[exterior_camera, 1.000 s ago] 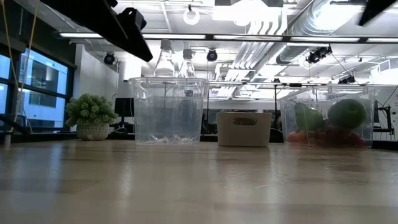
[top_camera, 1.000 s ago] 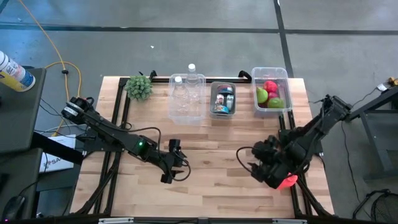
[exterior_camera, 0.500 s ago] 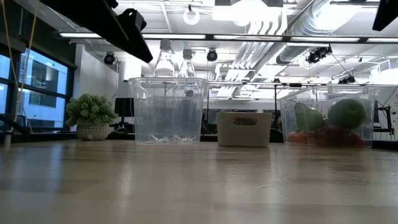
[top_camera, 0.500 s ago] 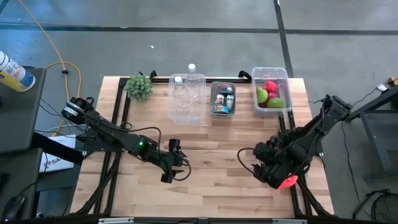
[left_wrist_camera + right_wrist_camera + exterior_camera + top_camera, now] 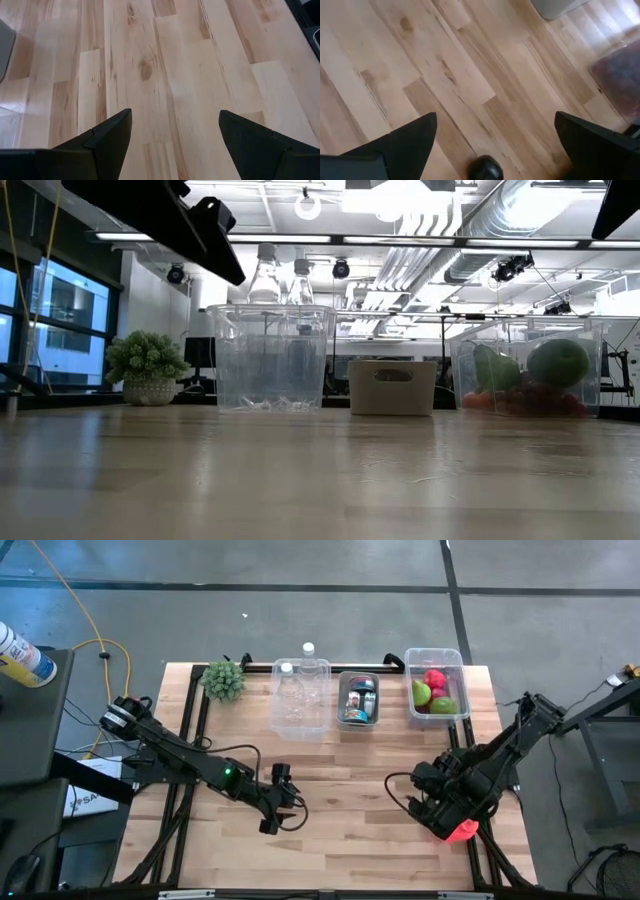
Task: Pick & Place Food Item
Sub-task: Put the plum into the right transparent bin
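Observation:
The food items, green and red fruit (image 5: 433,690), lie in a clear bin (image 5: 458,658) at the table's far right; the low view shows the fruit (image 5: 557,363) through the bin's wall. My right gripper (image 5: 420,808) hangs open over bare wood near the table's right edge, well short of that bin. The right wrist view shows a dark, rounded thing at its bottom edge, between this gripper's (image 5: 495,117) fingers. My left gripper (image 5: 272,820) waits open over bare wood in the near middle of the table, with nothing between the fingers in its (image 5: 175,113) own wrist view.
Along the far edge stand a small green plant (image 5: 224,680), a clear bin holding bottles (image 5: 300,695) and a grey bin of cans (image 5: 358,700). A pink-red patch (image 5: 461,831) shows beside my right wrist at the near right edge; what it is I cannot tell.
My right gripper has tipped a little, its fingers swinging slightly toward the table's right edge. The fruit and the bins have stayed where they were.

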`<control>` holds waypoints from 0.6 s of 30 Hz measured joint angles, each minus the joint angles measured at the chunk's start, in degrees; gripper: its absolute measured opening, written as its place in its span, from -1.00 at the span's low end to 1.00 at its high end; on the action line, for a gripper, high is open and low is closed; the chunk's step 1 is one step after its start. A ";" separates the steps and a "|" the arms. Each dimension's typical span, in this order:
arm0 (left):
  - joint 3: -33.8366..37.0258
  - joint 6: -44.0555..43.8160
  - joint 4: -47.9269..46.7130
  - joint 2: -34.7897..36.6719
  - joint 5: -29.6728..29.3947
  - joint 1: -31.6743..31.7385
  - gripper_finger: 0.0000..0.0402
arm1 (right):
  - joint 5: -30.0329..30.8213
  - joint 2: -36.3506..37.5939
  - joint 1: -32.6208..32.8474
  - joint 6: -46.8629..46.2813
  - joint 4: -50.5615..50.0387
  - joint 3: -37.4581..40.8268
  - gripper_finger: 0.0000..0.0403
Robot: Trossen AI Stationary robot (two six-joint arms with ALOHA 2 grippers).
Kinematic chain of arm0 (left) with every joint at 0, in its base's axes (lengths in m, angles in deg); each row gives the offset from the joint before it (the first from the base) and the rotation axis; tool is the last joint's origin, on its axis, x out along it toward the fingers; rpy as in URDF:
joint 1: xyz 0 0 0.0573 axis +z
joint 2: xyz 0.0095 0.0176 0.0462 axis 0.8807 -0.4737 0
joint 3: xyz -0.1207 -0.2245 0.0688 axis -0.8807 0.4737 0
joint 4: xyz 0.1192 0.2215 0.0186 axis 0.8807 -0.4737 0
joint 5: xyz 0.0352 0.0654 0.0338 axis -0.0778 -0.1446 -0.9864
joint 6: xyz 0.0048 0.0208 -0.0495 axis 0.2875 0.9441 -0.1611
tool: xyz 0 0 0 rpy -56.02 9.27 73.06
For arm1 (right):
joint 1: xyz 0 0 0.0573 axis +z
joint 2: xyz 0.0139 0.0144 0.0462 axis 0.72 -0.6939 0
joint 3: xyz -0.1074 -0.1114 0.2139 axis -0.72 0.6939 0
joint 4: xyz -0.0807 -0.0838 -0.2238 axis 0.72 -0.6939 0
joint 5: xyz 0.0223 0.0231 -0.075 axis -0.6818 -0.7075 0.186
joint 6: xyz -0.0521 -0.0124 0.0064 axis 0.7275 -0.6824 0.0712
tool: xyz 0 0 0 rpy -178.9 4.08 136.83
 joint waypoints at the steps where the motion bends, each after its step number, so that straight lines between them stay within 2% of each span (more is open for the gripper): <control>1: 0.00 0.04 0.18 0.00 0.00 0.00 0.44 | 0.02 0.00 0.00 0.03 -0.29 0.00 0.94; 5: 0.00 0.04 0.52 0.00 0.00 0.00 0.44 | -0.27 0.00 0.02 3.35 -3.67 0.00 0.94; 8: 0.00 -0.09 1.81 0.00 0.00 0.00 0.44 | 0.14 0.00 0.02 -0.26 -8.61 0.03 0.94; 10: 0.00 -0.20 2.52 0.00 -0.02 0.00 0.44 | -0.31 0.13 0.00 -1.73 -8.44 0.31 0.94; 15: 0.00 0.27 3.58 0.00 -0.04 0.00 0.44 | -11.24 1.47 -0.46 -5.18 -8.47 0.73 0.94; 18: 0.00 0.28 4.04 0.00 -0.04 0.32 0.44 | -15.40 3.40 -0.52 -5.41 -5.91 3.25 0.94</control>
